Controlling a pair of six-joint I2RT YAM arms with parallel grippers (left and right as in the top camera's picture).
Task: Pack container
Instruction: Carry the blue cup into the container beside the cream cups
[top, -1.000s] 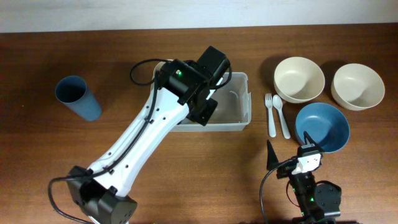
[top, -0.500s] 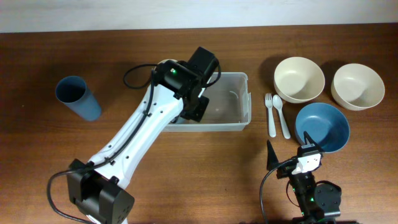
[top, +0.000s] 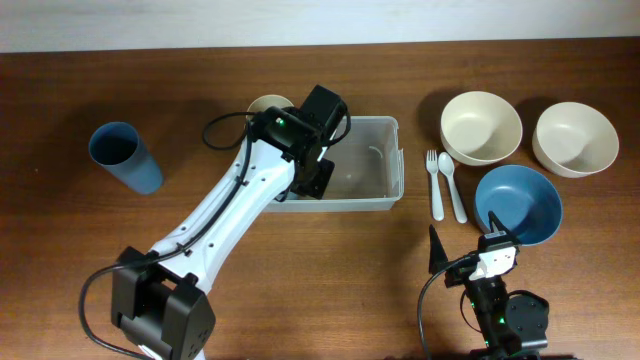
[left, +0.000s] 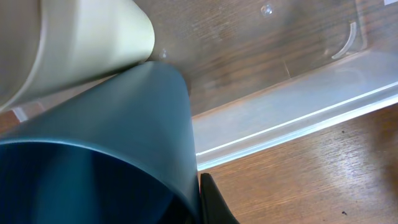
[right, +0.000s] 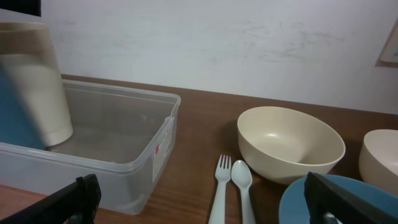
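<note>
Your left jaws have slid left over the container (top: 385, 165) at the middle of the surface (top: 80, 260), baring a cream cup (top: 266, 104) at its left end. They seem clamped on a dark blue cup (left: 93, 155). Your right jaws stay wide apart, empty.

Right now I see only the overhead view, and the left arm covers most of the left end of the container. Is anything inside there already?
Observer: Yes. The right wrist view shows a cream cup standing upright at that end of the container.
Operator: Does the left gripper hold something?
Observer: Its wrist view shows a dark blue cup, seemingly gripped at the rim, beside the cream cup.
Operator: And the right gripper?
Observer: Open, fingers wide apart, facing the fork and spoon.
</note>
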